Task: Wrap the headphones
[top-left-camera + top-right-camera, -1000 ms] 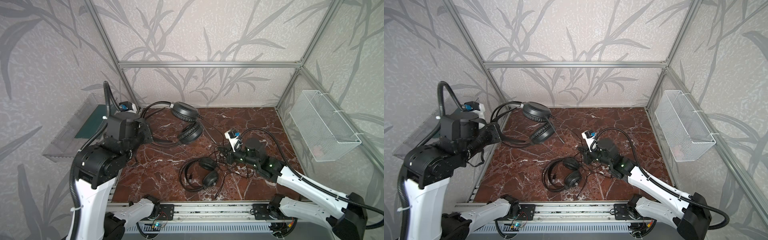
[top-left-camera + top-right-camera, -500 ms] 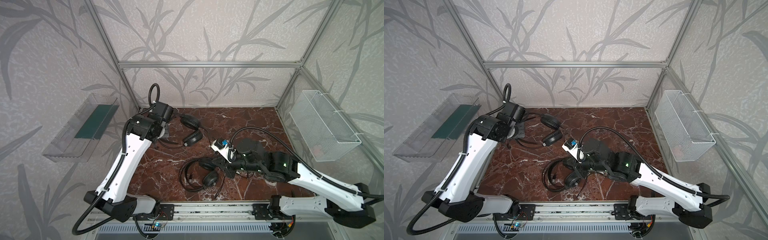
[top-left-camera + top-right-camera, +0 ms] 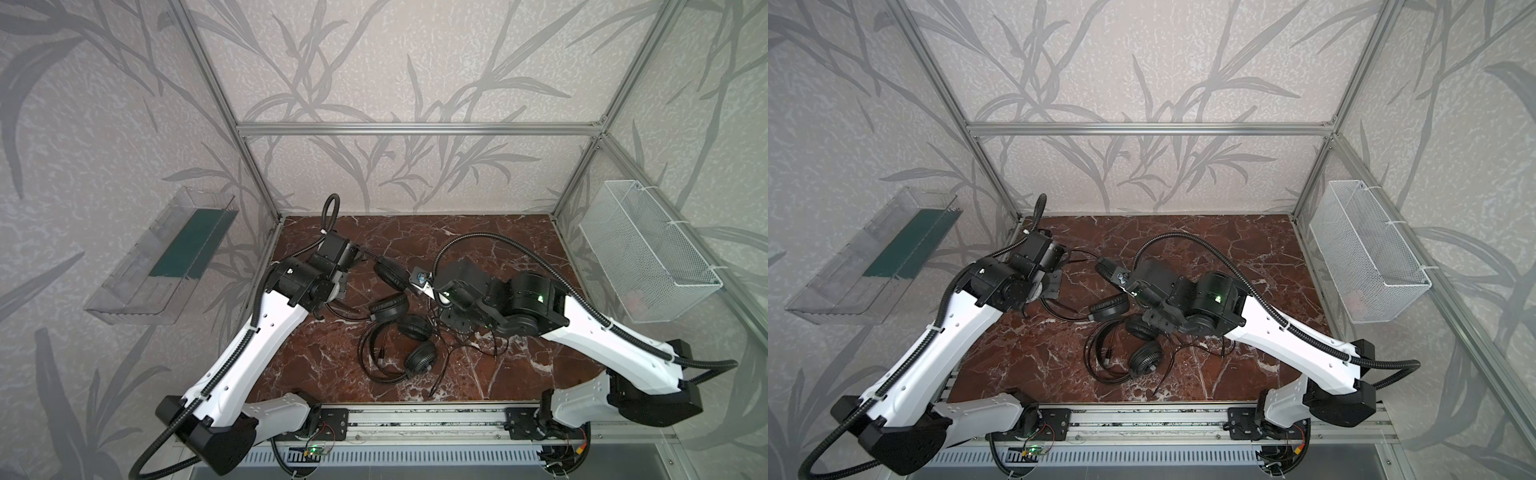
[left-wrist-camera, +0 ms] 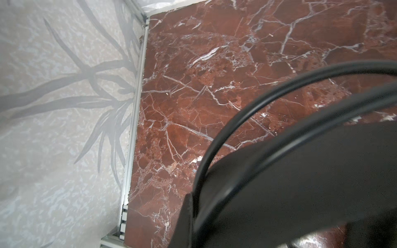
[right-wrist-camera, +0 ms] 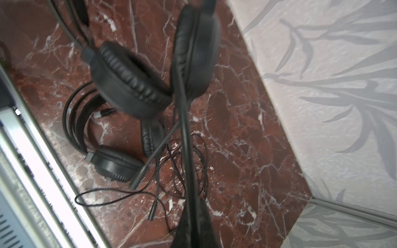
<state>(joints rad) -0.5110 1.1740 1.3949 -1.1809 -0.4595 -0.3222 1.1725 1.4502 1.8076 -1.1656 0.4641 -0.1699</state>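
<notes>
Left gripper (image 3: 1054, 286) closed on the headband (image 4: 236, 120) of the rear headset (image 3: 388, 308) (earcups mid-table, between the arms). Right gripper (image 5: 194, 223) closed on that headset's thin cable (image 5: 185, 128). Second headset (image 3: 419, 357) lies flat on the marble table (image 3: 498, 241), nearer the front rail (image 3: 415, 415).

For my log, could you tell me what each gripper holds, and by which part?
Both hold the far headset: left gripper on its headband wires, right gripper on a thin strand leading to an earcup, probably its cable.
</notes>
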